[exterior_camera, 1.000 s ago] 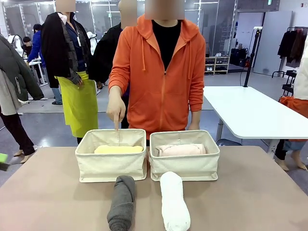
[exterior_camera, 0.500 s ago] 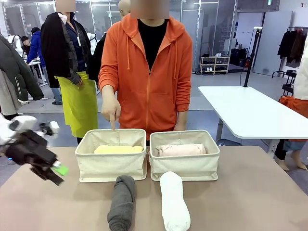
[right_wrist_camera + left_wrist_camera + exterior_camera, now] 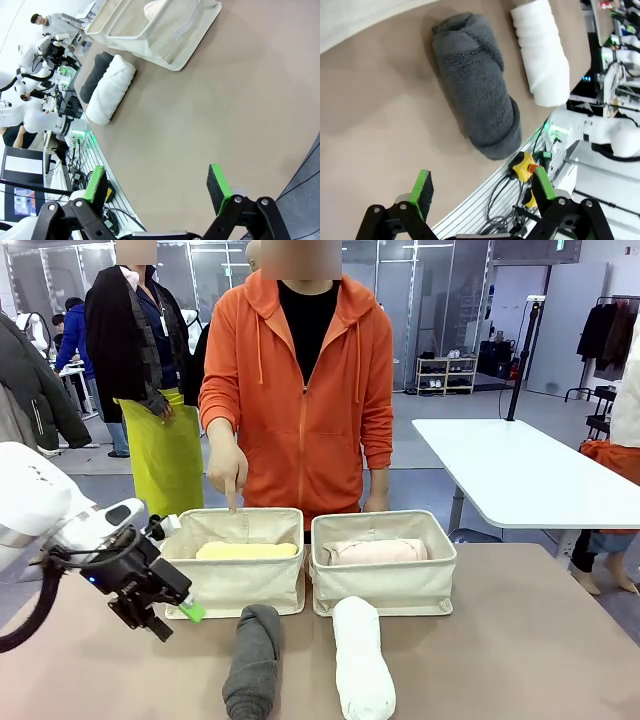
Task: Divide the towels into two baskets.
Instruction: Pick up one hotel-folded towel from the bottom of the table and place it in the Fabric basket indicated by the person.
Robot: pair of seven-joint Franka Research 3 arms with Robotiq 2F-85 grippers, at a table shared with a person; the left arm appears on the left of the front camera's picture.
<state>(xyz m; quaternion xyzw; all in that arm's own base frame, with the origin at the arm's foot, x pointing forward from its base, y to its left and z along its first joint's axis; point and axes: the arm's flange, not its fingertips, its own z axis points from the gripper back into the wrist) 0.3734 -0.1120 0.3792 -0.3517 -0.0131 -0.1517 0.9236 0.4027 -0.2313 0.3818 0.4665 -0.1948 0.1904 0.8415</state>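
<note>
wide-open, empty left gripper (image 3: 170,618) at lower left is nearest the dark grey rolled terry towel (image 3: 253,660) just right of it, long axis running down-frame.

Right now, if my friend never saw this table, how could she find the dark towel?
Start at the brown table and find the left-hand cream canvas basket. Just in front of it, on the robot's side, lies the dark grey rolled terry towel. Its neighbour, the white rolled towel, is the same shape, so colour tells them apart.
</note>
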